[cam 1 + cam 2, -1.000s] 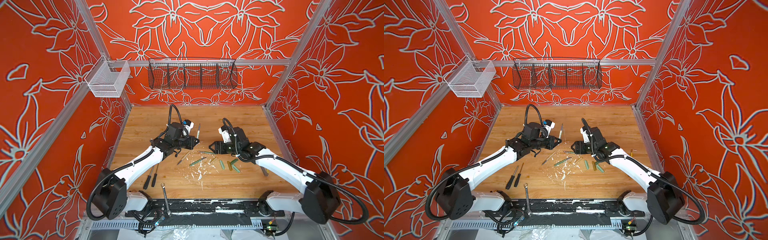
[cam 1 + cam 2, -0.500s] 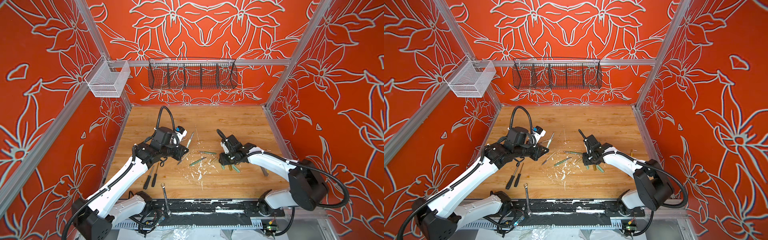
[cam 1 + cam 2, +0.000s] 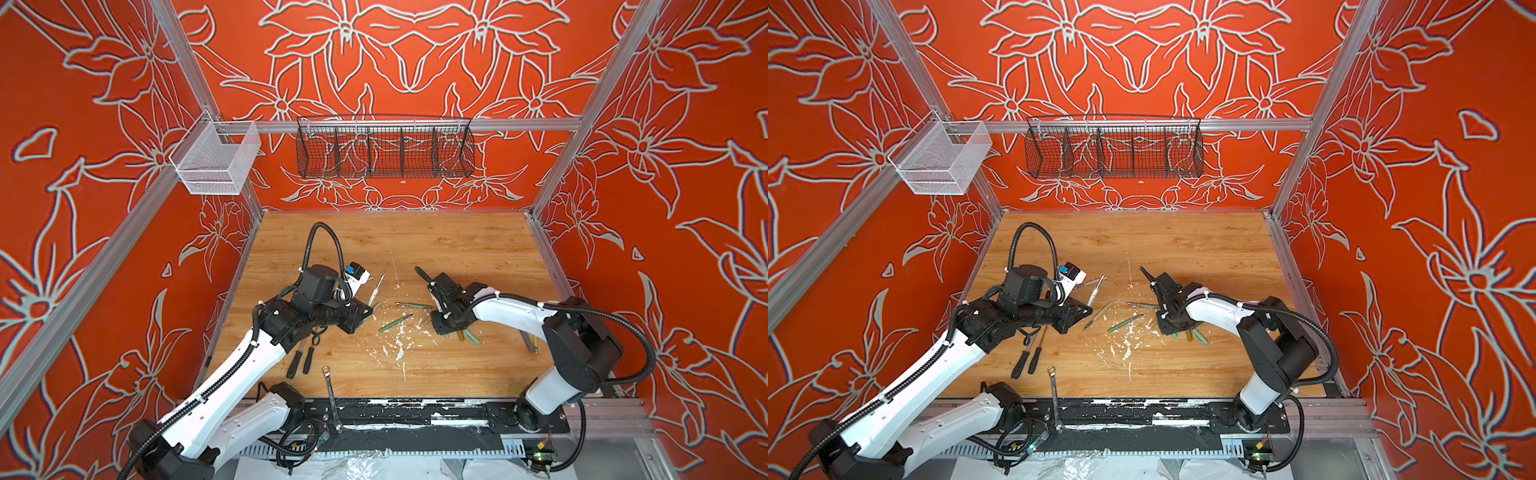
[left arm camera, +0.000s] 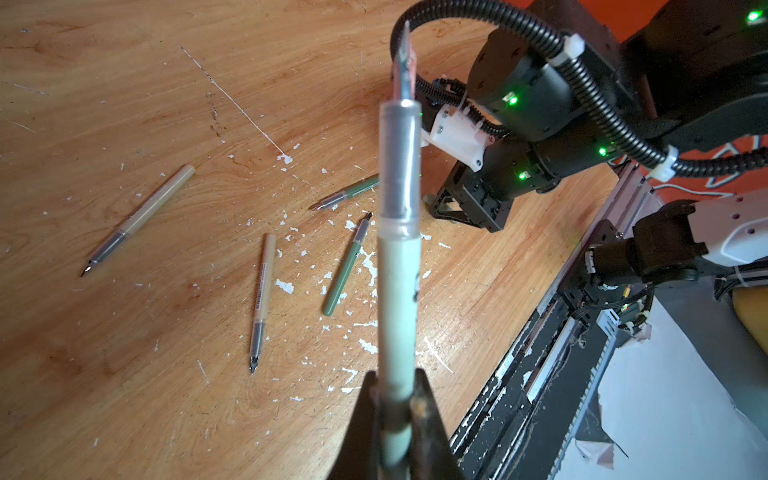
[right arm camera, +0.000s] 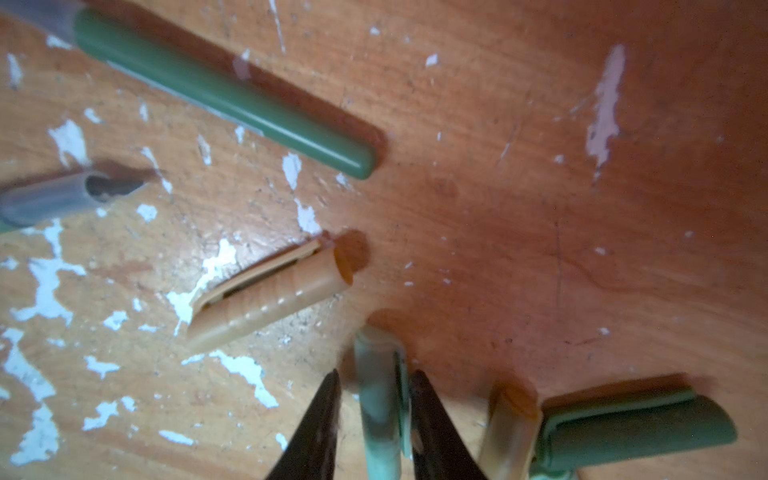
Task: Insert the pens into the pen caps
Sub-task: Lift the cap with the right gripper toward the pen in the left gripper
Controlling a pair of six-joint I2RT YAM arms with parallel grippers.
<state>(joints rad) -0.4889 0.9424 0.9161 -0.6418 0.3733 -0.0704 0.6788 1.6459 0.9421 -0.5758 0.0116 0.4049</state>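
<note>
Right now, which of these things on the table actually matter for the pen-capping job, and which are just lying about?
Part of the job:
- pale green pen, held in the left gripper
- four loose pens
- pen caps, with a pale green cap between the right gripper jaws

Just lying about:
- two screwdrivers
- wrench
- paint flecks
- black wire basket
- white mesh basket
</note>
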